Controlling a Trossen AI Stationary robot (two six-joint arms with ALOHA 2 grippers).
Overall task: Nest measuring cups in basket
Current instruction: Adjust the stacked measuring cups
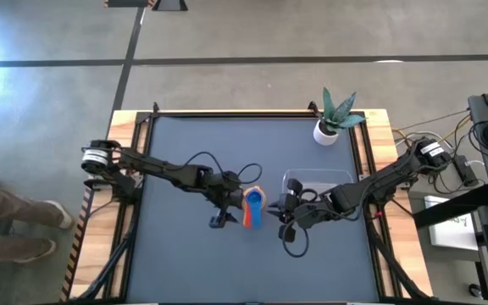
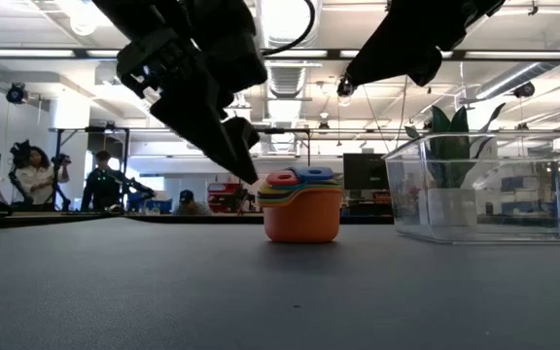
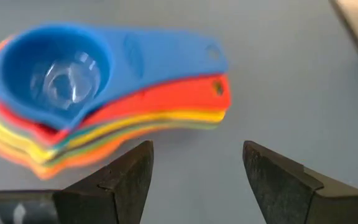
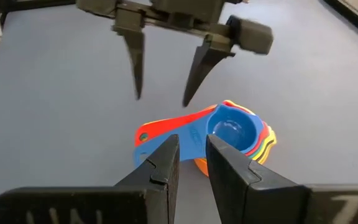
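The dark table (image 1: 185, 254) carries nested measuring cups (image 1: 253, 206) (blue uppermost), a clear basket (image 1: 318, 180) and a potted plant (image 1: 335, 119).
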